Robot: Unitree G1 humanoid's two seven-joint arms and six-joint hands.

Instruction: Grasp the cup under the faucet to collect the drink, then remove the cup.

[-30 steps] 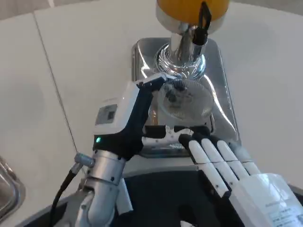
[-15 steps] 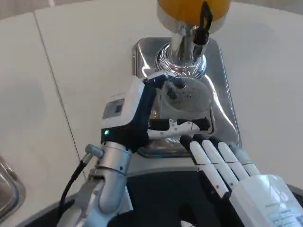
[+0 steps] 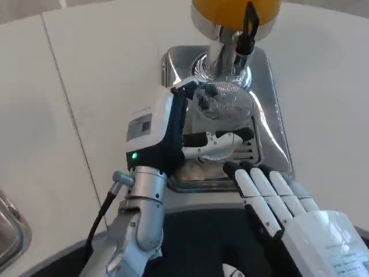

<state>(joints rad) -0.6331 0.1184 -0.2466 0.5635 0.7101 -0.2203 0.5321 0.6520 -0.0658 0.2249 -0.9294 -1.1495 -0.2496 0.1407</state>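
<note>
A clear plastic cup (image 3: 222, 109) stands over the steel drip tray (image 3: 271, 115), just below the faucet (image 3: 233, 49) of the orange drink dispenser (image 3: 235, 11). My left hand (image 3: 173, 135) grips the cup from its left side, thumb across the near wall and fingers around the far side. The black tap lever (image 3: 249, 23) sticks out above the cup. My right hand (image 3: 271, 193) rests at the tray's near edge with fingers straight and apart, holding nothing.
The white table (image 3: 86, 86) spreads to the left and right of the tray. A metal object's rim (image 3: 8, 231) shows at the lower left edge. A dark surface (image 3: 202, 236) lies below the tray between my arms.
My left hand has carried the cup away from me, from the tray's middle to right under the faucet. The right hand has barely shifted.
</note>
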